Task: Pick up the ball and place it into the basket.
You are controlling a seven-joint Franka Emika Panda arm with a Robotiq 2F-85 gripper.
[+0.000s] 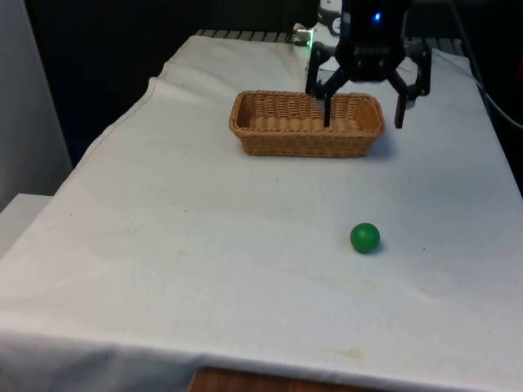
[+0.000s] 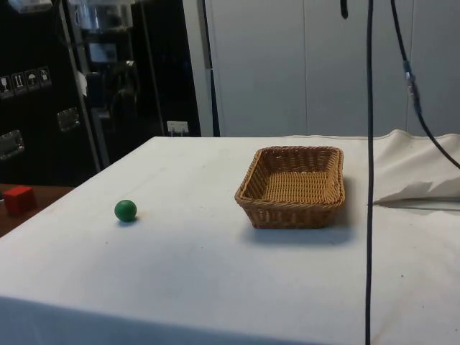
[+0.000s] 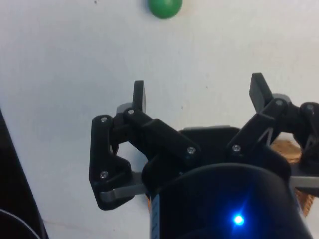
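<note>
Black gripper (image 1: pixel 364 113) spread wide, grasping nothing, above cloth beside wicker basket (image 1: pixel 306 122); green ball (image 1: pixel 364 238) well apart on cloth.

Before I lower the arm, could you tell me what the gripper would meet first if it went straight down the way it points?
Most likely the bare white cloth, just beside the basket. The open gripper points down near its end on the front view's right, though depth is unclear. The ball lies well clear, nearer the camera.
</note>
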